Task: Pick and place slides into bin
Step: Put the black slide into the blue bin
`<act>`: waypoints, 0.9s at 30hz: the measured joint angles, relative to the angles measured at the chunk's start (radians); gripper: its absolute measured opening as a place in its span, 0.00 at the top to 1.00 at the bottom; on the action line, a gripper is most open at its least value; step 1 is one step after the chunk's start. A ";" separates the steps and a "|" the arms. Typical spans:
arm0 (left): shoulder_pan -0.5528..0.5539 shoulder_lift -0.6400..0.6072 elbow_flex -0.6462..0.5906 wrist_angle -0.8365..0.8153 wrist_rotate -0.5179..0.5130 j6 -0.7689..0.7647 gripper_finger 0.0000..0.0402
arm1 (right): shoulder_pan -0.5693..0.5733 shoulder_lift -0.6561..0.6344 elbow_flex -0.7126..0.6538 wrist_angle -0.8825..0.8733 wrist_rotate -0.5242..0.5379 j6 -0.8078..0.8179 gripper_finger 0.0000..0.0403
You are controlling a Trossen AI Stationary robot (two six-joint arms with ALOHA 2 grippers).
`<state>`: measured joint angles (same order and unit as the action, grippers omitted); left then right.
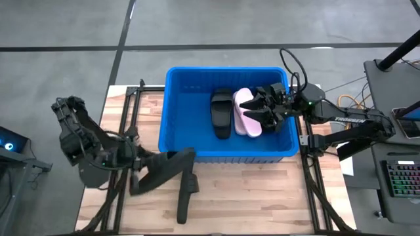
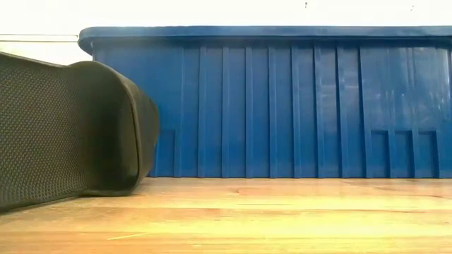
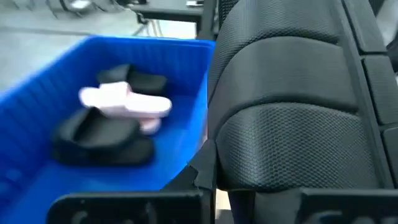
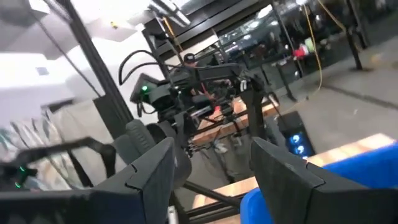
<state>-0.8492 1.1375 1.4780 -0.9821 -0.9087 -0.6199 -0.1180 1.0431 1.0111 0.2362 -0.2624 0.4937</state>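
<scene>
While the left hand (image 1: pixel 141 164) sits high over the near left part of the wooden tabletop (image 1: pixel 262 196), just in front of the blue bin (image 1: pixel 177 118), it is clamped shut on a black slide (image 1: pixel 172 167). That slide sticks out from the hand toward the bin's front wall, and in the left wrist view its textured black foam (image 3: pixel 292 93) fills the space right ahead of the camera, with the bin's rim close beside it. From table height another slide (image 2: pixel 70 127) appears at the left, its lower edge on the wood and its end close to the ribbed blue wall (image 2: pixel 282 106).

That other dark slide (image 1: pixel 187 196) lies on the tabletop in front of the bin, near the held one.

Inside the bin, one black slide (image 1: pixel 222 113) lies near the middle and a pale pink slide (image 1: pixel 246 115) lies just beside it, toward the right. The left wrist view shows the pink one (image 3: pixel 124 102) resting partly over another pink slide on the bin floor.

Over the bin's right half, the right hand (image 1: pixel 262 108) hangs above the pink slide. Its two dark fingers (image 4: pixel 152 174) stand well apart with nothing between them.
</scene>
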 joint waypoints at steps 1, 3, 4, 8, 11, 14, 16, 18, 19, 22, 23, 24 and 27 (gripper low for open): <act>0.017 0.003 0.003 -0.002 0.002 0.039 1.00 | 0.014 0.000 0.000 0.003 0.003 -0.038 0.50; 0.049 0.004 0.006 -0.003 0.013 0.105 1.00 | 0.048 0.002 0.014 -0.004 0.002 -0.127 0.50; 0.065 0.003 0.006 -0.004 0.020 0.128 1.00 | 0.069 0.007 0.028 -0.009 -0.001 -0.176 0.50; 0.121 -0.003 0.005 -0.007 0.062 0.166 1.00 | 0.156 0.055 0.129 -0.109 -0.025 -0.343 0.50; 0.160 -0.006 0.005 -0.008 0.091 0.171 1.00 | 0.216 0.136 0.249 -0.239 -0.025 -0.447 0.50; 0.192 0.001 0.005 -0.008 0.119 0.197 1.00 | 0.258 0.239 0.394 -0.393 -0.024 -0.582 0.50; 0.202 0.008 0.005 -0.008 0.128 0.208 1.00 | 0.269 0.304 0.500 -0.498 -0.007 -0.661 0.50; 0.202 0.012 0.005 -0.008 0.132 0.209 1.00 | 0.270 0.362 0.611 -0.600 0.050 -0.711 0.50; 0.202 0.012 0.005 -0.008 0.133 0.210 1.00 | 0.269 0.389 0.663 -0.646 0.073 -0.726 0.50; 0.202 0.012 0.006 -0.006 0.133 0.211 1.00 | 0.265 0.465 0.808 -0.765 0.085 -0.758 0.50; 0.202 0.012 0.008 -0.006 0.133 0.211 1.00 | 0.266 0.492 0.849 -0.791 0.084 -0.774 0.50; 0.202 0.012 0.008 -0.005 0.133 0.211 1.00 | 0.266 0.520 0.891 -0.818 0.083 -0.790 0.50; 0.202 0.013 0.007 0.000 0.130 0.210 1.00 | 0.268 0.609 1.009 -0.917 0.080 -0.827 0.50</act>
<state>-0.6472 1.1507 1.4851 -0.9823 -0.7787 -0.4095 0.1497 1.6517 2.0206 -0.6804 -0.1825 -0.3330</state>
